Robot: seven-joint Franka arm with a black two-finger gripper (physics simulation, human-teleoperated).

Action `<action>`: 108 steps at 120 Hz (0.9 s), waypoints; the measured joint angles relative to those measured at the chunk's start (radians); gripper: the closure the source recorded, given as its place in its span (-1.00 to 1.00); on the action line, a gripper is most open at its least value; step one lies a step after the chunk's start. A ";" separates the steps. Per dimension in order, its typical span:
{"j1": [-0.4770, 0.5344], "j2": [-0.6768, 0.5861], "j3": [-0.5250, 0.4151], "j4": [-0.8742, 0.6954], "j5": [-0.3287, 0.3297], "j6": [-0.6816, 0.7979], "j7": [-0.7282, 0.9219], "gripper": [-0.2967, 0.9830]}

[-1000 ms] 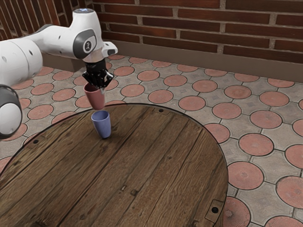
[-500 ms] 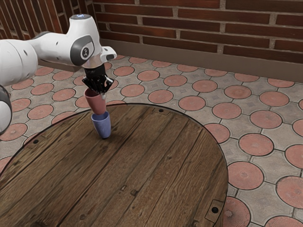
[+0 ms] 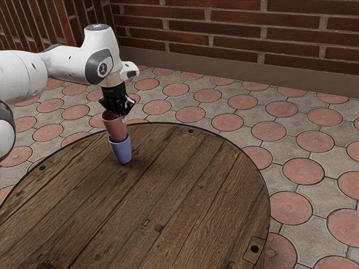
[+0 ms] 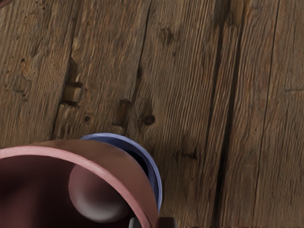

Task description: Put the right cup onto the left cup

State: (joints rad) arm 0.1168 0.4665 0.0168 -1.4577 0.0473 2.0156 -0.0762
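Lower than a moment ago, my black two-finger gripper has brought the tapered, dull-red cup down, so its base is now inside the mouth of the tapered blue cup. I have the fingers clamped on the red cup's wall at the rim, one inside and one outside, and the hand is right above it. From the wrist view I see into the red cup's open top, with a crescent of blue rim curving beside its outer wall. Most of the red cup's height is still above the blue one, which stands upright where it was, near the far edge of the round brown plank table. Behind my hand, the white arm comes in from the exterior view's left. Beyond lie the floor of round reddish tiles and the brick wall.
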 joint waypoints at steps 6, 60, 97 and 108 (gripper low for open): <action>0.000 -0.001 0.000 -0.002 0.000 0.002 0.000 0.69; 0.002 0.025 0.002 -0.002 -0.045 0.027 0.008 0.22; -0.002 -0.179 -0.010 -0.044 -0.073 -0.074 0.015 -0.36; -0.003 -0.308 -0.037 -0.058 -0.074 -0.170 0.016 -0.42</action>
State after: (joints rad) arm 0.1142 0.1588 -0.0200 -1.5155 -0.0270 1.8458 -0.0600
